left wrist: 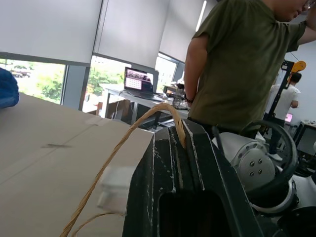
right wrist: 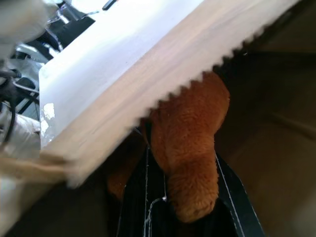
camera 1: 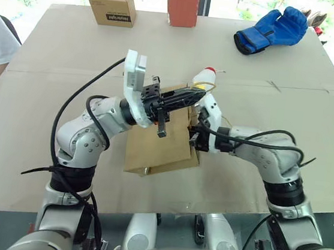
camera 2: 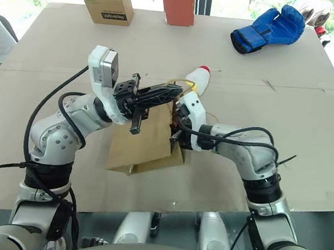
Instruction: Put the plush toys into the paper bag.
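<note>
- Two grippers are engaged at mid-frame: the left gripper (camera 1: pixel 185 97) is clamped on a handle (left wrist: pixel 129 143) of the paper bag (camera 1: pixel 155 145), and its mouth is held up.
- The brown plush toy (right wrist: pixel 190 148) is pinched in the right gripper (right wrist: pixel 187 210), just inside the serrated rim.
- The white plush toy (camera 1: pixel 204 76) is seen just above the bag.
- Judged next: the brown toy should be pushed deeper, then released.

Silver arms, blk cables, blk fingers (camera 1: pixel 185 97)

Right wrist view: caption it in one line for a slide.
Right gripper carries the brown plush toy past the paper bag's serrated rim.
</note>
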